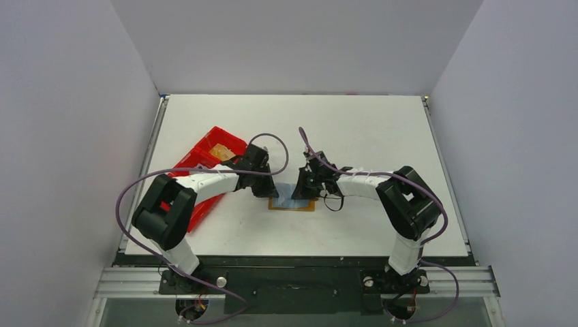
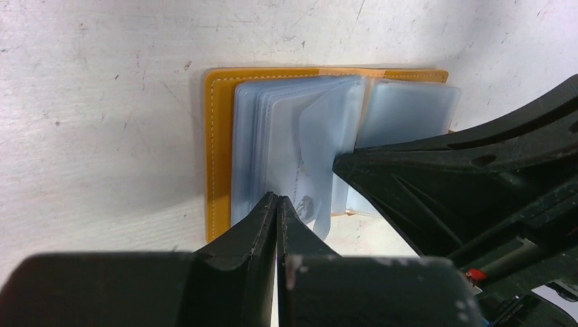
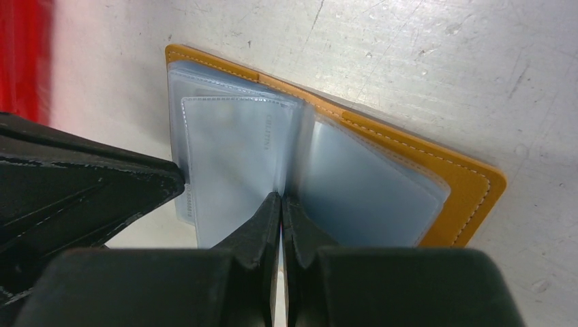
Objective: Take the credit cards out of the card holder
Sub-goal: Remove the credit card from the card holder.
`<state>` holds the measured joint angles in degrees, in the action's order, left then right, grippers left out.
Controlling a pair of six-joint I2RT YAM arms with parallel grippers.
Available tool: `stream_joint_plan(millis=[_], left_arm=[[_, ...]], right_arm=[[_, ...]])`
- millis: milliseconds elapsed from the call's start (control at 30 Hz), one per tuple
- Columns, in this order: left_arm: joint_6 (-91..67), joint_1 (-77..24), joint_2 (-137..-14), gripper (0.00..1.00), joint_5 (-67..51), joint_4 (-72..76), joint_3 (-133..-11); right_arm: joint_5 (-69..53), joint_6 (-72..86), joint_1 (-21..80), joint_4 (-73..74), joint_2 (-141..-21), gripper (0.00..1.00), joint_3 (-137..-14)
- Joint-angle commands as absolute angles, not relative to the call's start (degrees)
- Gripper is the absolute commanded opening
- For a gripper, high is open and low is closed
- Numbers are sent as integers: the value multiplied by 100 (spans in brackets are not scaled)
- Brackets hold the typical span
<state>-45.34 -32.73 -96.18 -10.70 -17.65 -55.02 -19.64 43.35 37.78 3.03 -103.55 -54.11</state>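
White bench [image 1: 354, 129] with a red tray [image 1: 211, 146] left of the left end effector [image 2: 277, 204]. The tan card holder [image 2: 217, 150] lies open directly ahead of its tips, with pale plastic sleeves [image 2: 269, 143] fanned inside. The left end effector and right end effector [image 3: 281, 204] both have their fingers pressed together.

Robot lab: white-walled table [image 1: 354, 122]

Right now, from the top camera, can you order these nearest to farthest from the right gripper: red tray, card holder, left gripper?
1. card holder, beneath the right gripper.
2. left gripper, just left of it.
3. red tray, far left.
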Motion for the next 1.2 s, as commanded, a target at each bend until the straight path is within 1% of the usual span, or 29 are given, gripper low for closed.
stream_joint_plan(millis=[0,533,567,600,633,667,767,900,1167], left_arm=[[-4604,-3349,-9716,0,-1056,-1338,-5763],[-4669,-3531,-10104,0,-1073,-1256,-5969],[-4670,-3541,-10106,0,-1064,-1252,-5975],[-4673,-3548,-10100,0,-1048,-1253,-5976],[-4668,-3550,-10104,0,-1043,-1255,-5989],[-4668,-3550,-10107,0,-1032,-1261,-5992],[-4665,-3548,-10134,0,-1020,-1263,-6009],[-4666,-3553,-10130,0,-1007,-1293,-6013],[-4638,-3609,-10099,0,-1023,-1270,-6100]], right_arm=[[-1705,4272,3739,334,-10424,0,-5221],[-1645,4213,3710,479,-10329,0,-5383],[-1620,4195,3710,508,-10281,3,-5407],[-1601,4181,3703,580,-10252,10,-5476],[-1563,4152,3690,657,-10192,14,-5559],[-1550,4141,3686,698,-10158,20,-5601],[-1513,4124,3639,853,-9987,30,-5755],[-1319,4122,3595,1167,-9750,33,-5882],[-886,4023,3513,1758,-9166,34,-6006]])
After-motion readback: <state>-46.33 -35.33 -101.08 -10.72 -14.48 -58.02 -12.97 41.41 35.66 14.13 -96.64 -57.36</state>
